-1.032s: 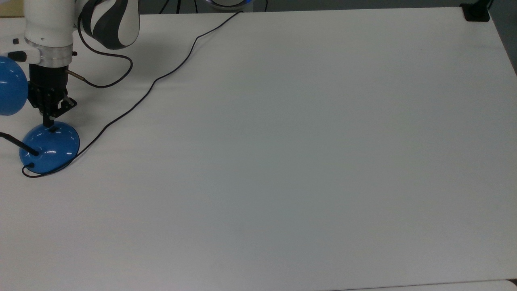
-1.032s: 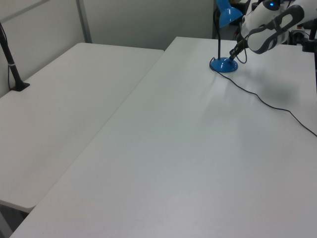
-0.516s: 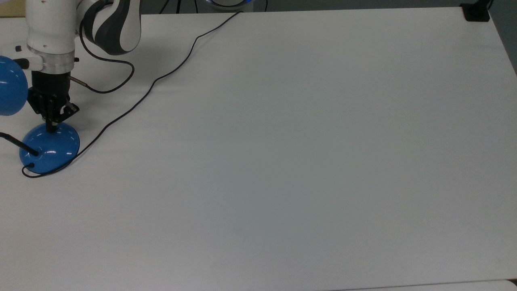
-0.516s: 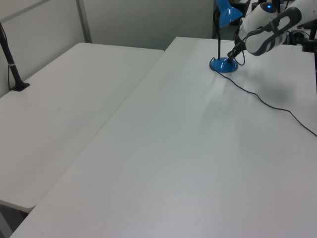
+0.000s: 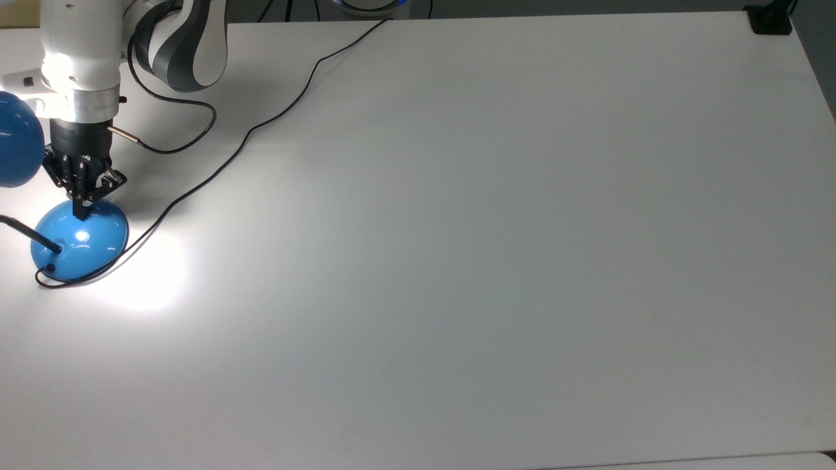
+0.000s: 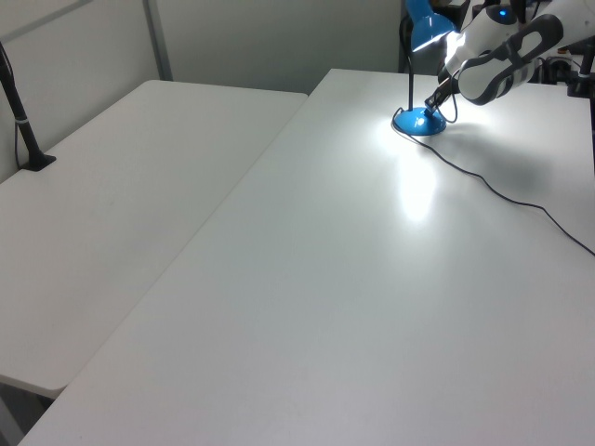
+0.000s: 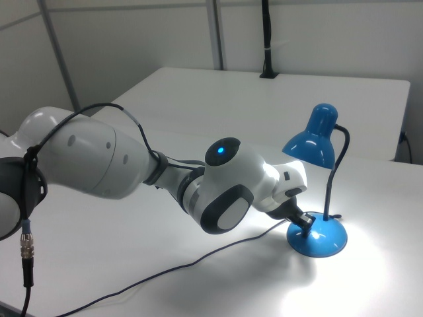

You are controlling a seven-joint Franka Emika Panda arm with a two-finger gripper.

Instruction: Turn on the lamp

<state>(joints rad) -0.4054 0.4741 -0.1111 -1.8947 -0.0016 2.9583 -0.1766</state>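
The blue lamp is lit and throws a bright patch on the white table. In the top view its dome base (image 5: pixel 81 245) sits at the far left, with the shade (image 5: pixel 16 147) above it at the edge. My gripper (image 5: pixel 82 210) points down, fingers shut together, its tip touching the top of the base where the switch is hidden under it. The left view has the gripper (image 6: pixel 433 102) on the base (image 6: pixel 420 123) under the glowing shade (image 6: pixel 429 30). In the right view the gripper (image 7: pixel 305 224) presses the base (image 7: pixel 324 241) beside the thin neck.
The lamp's black cord (image 5: pixel 261 124) runs from the base across the table to its far edge. My arm's own cable (image 5: pixel 176 134) loops beside the wrist. A black clamp (image 5: pixel 771 19) sits at the top right corner. A second table (image 6: pixel 121 167) adjoins in the left view.
The gripper's tip came down onto the top of the base and the lamp lit up. A bright patch now lies on the table beside the base.
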